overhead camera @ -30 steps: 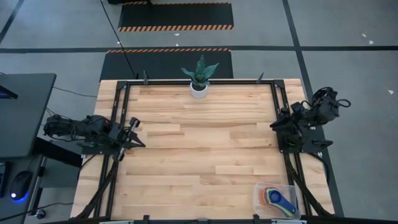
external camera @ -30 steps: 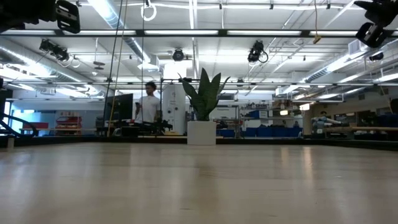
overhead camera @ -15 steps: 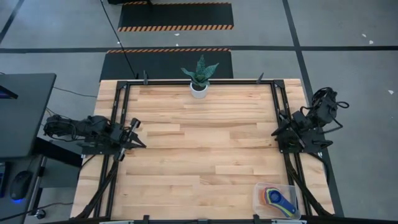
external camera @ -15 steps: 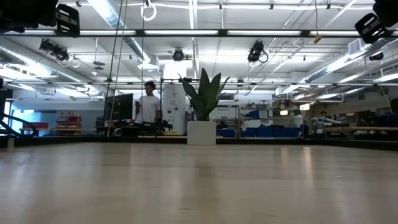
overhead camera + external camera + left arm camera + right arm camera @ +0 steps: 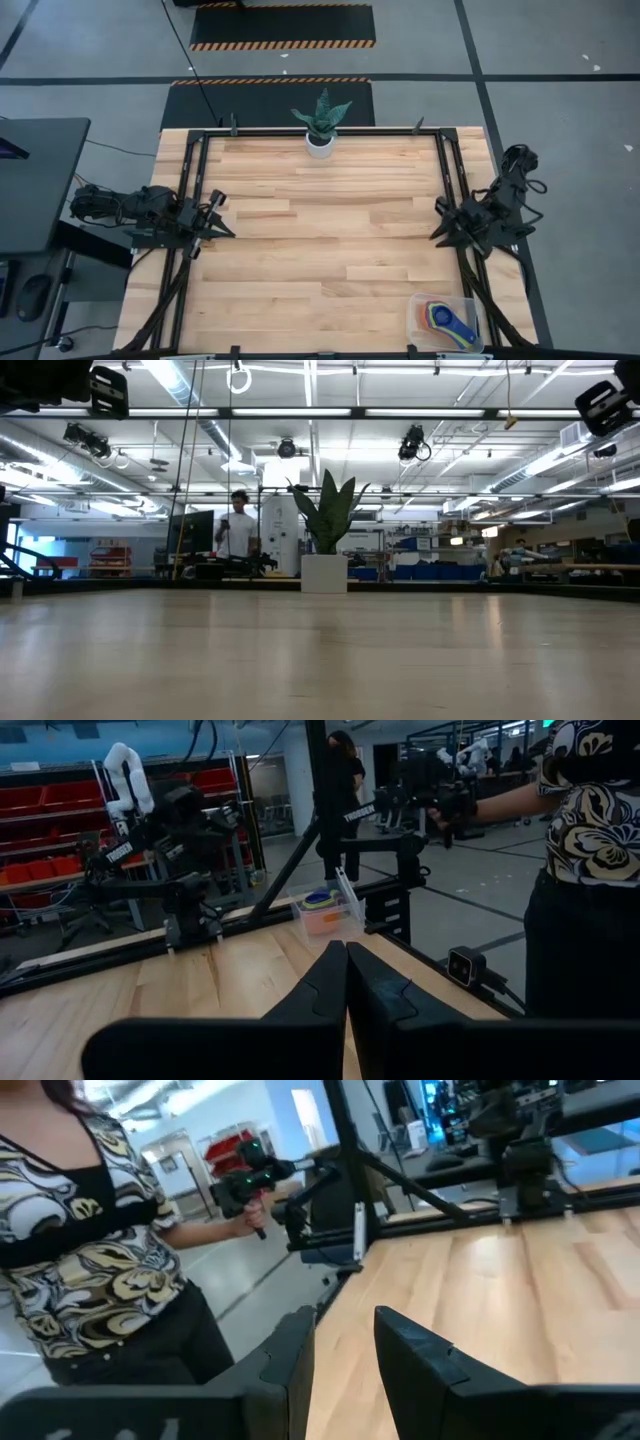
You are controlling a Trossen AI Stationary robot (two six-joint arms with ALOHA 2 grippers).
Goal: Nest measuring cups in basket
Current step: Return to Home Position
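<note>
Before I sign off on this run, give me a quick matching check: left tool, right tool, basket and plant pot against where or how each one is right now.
Things:
1. left tool
2. right tool
3. basket
4. plant pot

Place or state:
A. holds the measuring cups, in the table corner on the right arm's side, opposite the plant's edge
B. fingers shut together, at the table's left edge
C. middle of one table edge, between the two arms
D. fingers apart, at the table's right edge

Pairs: 1-B, 2-D, 3-A, 4-C
</note>
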